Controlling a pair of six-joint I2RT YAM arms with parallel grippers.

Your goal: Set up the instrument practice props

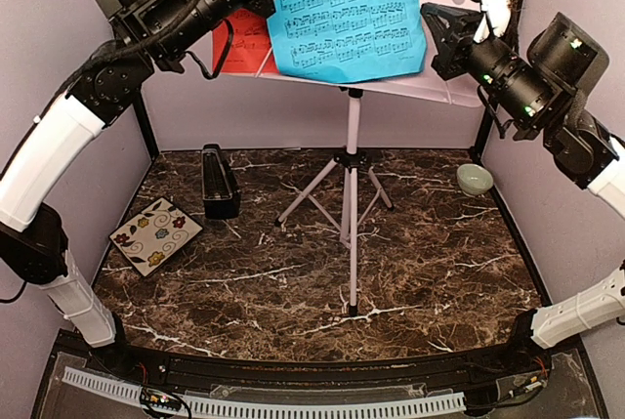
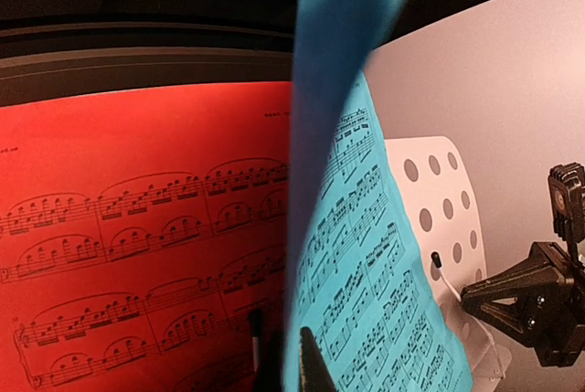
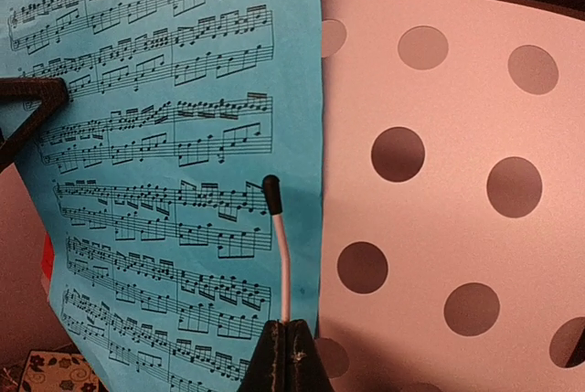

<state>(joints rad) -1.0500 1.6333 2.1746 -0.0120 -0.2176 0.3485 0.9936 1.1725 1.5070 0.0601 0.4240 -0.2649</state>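
A white perforated music stand [image 1: 353, 136] stands on its tripod legs in the middle of a dark marble tabletop [image 1: 439, 272]. The left hand [image 2: 281, 365] is closed, pinching the blue sheet [image 1: 347, 9] of music near its upper left edge. This sheet lies in front of the red sheet [image 1: 242, 43] on the stand's desk. The right hand [image 3: 288, 355] is closed partway up a white wire page holder [image 3: 284, 264] and seems to clamp it, though the view is tight. The black metronome [image 1: 220, 183] sits on the tabletop, left of the stand.
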